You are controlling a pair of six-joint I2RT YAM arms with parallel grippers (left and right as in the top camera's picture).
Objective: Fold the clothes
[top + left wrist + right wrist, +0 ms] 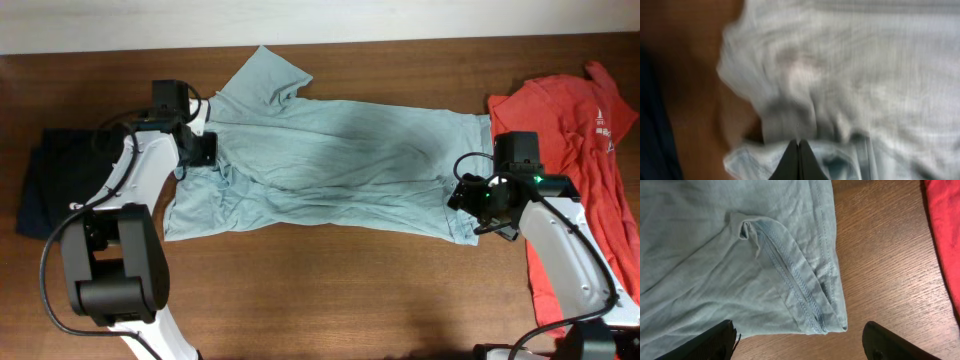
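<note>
A pale grey-blue T-shirt (330, 160) lies spread sideways across the wooden table, wrinkled at its left end. My left gripper (205, 150) is at that left edge, shut and empty above the shirt (865, 75). In the left wrist view its dark fingertips (798, 142) meet with cloth lying below them. My right gripper (470, 200) hovers open over the shirt's lower right corner. In the right wrist view the stitched hem corner (835, 325) lies between the two spread fingers (799, 326), untouched.
An orange-red T-shirt with white print (580, 150) lies at the right side of the table, its edge showing in the right wrist view (945, 230). A navy garment (45, 185) lies at the far left, under the left arm. Bare wood (330, 280) runs along the front.
</note>
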